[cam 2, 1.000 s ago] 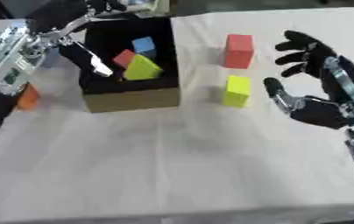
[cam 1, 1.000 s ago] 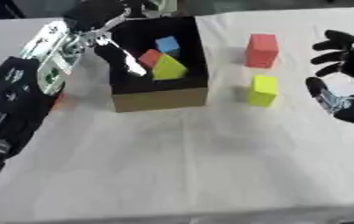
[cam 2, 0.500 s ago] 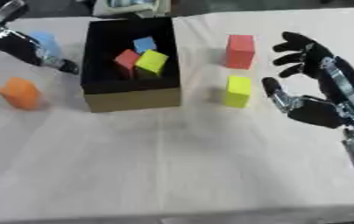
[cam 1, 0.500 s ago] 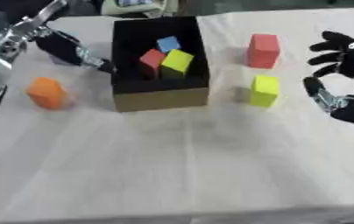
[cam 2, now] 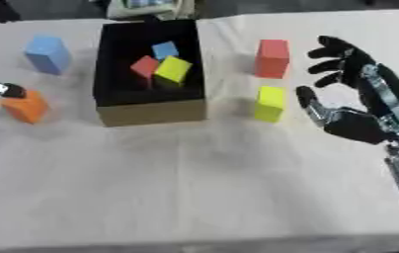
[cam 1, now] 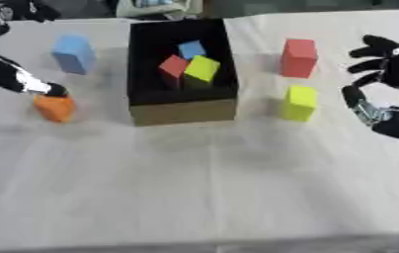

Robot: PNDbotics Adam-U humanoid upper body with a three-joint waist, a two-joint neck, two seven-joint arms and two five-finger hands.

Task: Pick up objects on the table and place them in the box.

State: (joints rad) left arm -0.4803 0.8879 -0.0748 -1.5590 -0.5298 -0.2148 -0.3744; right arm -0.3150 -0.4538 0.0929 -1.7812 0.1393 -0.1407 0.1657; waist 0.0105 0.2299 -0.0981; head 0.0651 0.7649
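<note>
Swinging out from above the box (cam 1: 184,111), the left hand (cam 1: 13,79) is now reaching down at the table's left side, one fingertip well above the top of the orange block (cam 1: 54,107); whether its fingers are curled or straight, I cannot tell. A light blue block (cam 1: 73,53) is standing beyond the orange one, well apart from it. Inside the box, a red, a yellow-green and a small blue block are lying together. To the right, a red block (cam 2: 272,58) and a yellow block (cam 2: 270,104) are sitting on the white table (cam 1: 203,183). Beside them the right hand (cam 2: 345,94) is hovering, fingers spread wide, holding nothing.
</note>
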